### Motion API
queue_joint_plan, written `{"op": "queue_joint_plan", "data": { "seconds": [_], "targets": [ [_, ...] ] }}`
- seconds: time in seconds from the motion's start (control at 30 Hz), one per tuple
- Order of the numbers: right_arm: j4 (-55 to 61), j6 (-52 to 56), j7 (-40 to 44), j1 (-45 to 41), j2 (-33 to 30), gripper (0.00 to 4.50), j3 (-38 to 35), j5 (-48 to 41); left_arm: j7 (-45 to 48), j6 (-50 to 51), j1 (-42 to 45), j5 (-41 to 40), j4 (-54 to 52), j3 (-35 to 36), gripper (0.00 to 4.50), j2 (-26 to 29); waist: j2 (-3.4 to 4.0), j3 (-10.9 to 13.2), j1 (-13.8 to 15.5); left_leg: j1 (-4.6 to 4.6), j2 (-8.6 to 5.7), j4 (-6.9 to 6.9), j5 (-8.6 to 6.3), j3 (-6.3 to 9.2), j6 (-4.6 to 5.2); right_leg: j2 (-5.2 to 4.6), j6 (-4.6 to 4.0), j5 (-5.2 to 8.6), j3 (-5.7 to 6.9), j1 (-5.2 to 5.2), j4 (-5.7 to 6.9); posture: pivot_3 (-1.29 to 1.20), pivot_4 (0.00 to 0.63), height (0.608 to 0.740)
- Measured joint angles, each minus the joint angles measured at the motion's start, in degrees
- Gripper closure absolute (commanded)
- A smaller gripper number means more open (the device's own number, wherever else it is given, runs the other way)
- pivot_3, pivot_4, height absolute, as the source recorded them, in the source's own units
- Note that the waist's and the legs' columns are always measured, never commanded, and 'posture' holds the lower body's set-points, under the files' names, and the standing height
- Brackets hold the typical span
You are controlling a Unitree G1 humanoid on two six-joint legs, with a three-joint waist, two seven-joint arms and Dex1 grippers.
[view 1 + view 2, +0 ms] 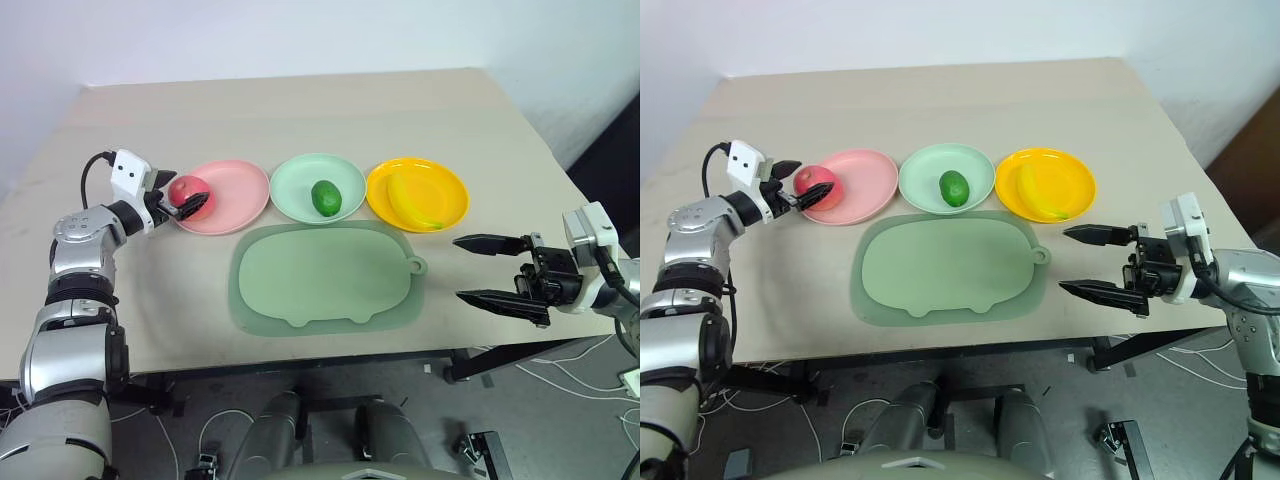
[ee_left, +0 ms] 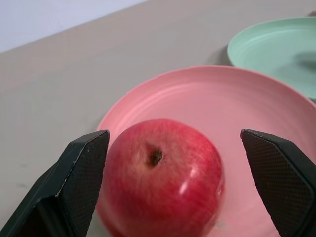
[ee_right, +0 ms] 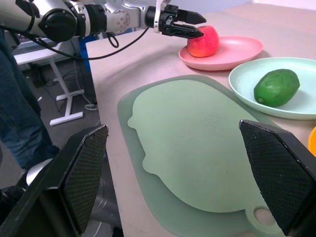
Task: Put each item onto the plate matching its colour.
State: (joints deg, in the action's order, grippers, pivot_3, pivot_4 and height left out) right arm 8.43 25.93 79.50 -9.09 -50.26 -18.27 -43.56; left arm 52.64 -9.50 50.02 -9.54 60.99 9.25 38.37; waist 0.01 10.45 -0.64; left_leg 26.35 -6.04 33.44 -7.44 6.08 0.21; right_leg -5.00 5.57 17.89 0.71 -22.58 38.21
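A pink-red apple rests on the left rim of the pink plate. My left gripper stands open around it, one finger close against the apple's side and the other finger clearly apart from it. The dark green lime lies in the mint green plate. The yellow banana lies in the yellow-orange plate. My right gripper hovers open and empty over the table's right front, pointing left toward the mat.
A large pig-shaped green mat lies in front of the three plates. The table's front edge runs just below it. A person's leg in jeans and a white stand are beyond the table's left side.
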Motion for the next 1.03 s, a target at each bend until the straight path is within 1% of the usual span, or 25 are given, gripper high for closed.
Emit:
{"op": "queue_joint_plan", "data": {
  "seconds": [0.2, 0.27, 0.33, 0.43, 0.5, 0.63, 0.73, 0.83, 0.93, 1.03],
  "targets": [
    [0.00, -0.07, -0.40, -0.10, 0.86, 0.00, 0.25, 0.03, 4.22, 1.52, 1.37, -1.46, -0.49, 0.98, 0.02, -0.02, 0.00, 0.00, -0.03, 0.02, 0.00, 0.12, 0.00, 0.00, 0.00, 0.01, 0.03, -0.02, 0.00, 0.02, 0.07, 0.00, 0.150, 0.737],
    [0.02, -0.14, -0.35, -0.04, 0.85, 0.00, 0.23, 0.02, 7.40, 3.52, 1.29, -3.79, -2.72, 2.23, 0.02, 0.50, -0.01, 0.00, -0.06, 0.05, 0.01, 0.20, -0.01, 0.01, 0.01, 0.02, 0.03, -0.02, 0.00, 0.01, 0.08, 0.00, 0.150, 0.737],
    [0.13, -0.21, -0.32, 0.27, 0.85, 0.00, 0.16, 0.02, 10.60, 5.78, 0.30, -6.17, -6.55, 3.55, 0.02, 2.26, 0.00, 0.00, -0.27, 0.04, 0.01, 0.22, -0.02, 0.00, 0.03, 0.02, 0.04, -0.03, -0.01, 0.02, 0.08, 0.00, 0.150, 0.737],
    [0.17, -0.48, -0.23, 1.32, 0.83, 0.00, -0.26, 0.07, 16.42, 9.83, -5.42, -9.55, -14.25, 5.43, 0.02, 7.13, 0.05, -0.02, -0.73, 0.01, 0.02, 0.16, -0.03, -0.02, 0.05, 0.02, 0.03, -0.02, -0.07, 0.00, 0.08, 0.00, 0.150, 0.737],
    [-0.30, -0.98, 0.12, 1.64, 0.79, 0.00, -0.36, 0.16, 19.83, 14.28, -11.70, -12.19, -19.57, 7.02, 0.02, 10.06, 0.08, -0.03, -0.83, -0.03, 0.05, 0.11, -0.03, -0.02, 0.04, 0.03, 0.00, -0.01, -0.09, 0.00, 0.09, 0.00, 0.150, 0.737],
    [-3.43, -2.33, 0.75, 1.18, 0.62, 0.00, -0.49, 1.15, 24.64, 22.06, -22.54, -17.05, -27.57, 10.42, 0.02, 13.23, 0.08, -0.03, -0.27, -0.04, 0.08, 0.13, -0.12, -0.01, -0.06, 0.02, -0.31, 0.07, -0.08, -0.10, 0.04, 0.00, 0.150, 0.737],
    [-6.65, -4.19, 1.47, -0.01, 0.50, 0.00, -0.25, 2.62, 28.18, 23.15, -28.61, -20.60, -32.40, 14.08, 0.02, 14.14, 0.08, -0.03, 0.11, -0.04, 0.06, 0.13, -0.15, -0.02, -0.02, -0.03, -0.43, -0.01, -0.09, -0.06, -0.08, 0.00, 0.150, 0.737],
    [-9.43, -5.49, 1.91, -0.65, 0.46, 0.00, -0.17, 3.87, 30.33, 22.41, -33.89, -22.03, -35.14, 16.38, 0.02, 14.64, 0.11, -0.05, -0.15, -0.04, 0.06, 0.07, -0.17, -0.04, -0.01, -0.04, -0.45, -0.02, -0.13, -0.09, -0.10, 0.00, 0.150, 0.737],
    [-11.71, -6.40, 2.15, -1.26, 0.43, 0.00, -0.15, 4.73, 29.91, 21.39, -37.35, -22.49, -37.30, 17.18, 0.02, 13.79, 0.12, -0.05, -0.17, -0.04, 0.06, -0.18, -0.16, -0.05, -0.01, -0.05, -0.47, -0.01, -0.15, -0.22, -0.11, 0.00, 0.150, 0.737],
    [-12.99, -7.23, 2.28, -1.46, 0.48, 0.00, -0.13, 5.22, 28.77, 19.90, -41.33, -22.71, -39.61, 17.60, 0.02, 11.50, 0.17, -0.07, -0.17, -0.04, 0.07, -0.27, -0.15, -0.05, -0.01, -0.04, -0.55, 0.03, -0.16, -0.35, -0.11, 0.00, 0.150, 0.737]
  ]
}}
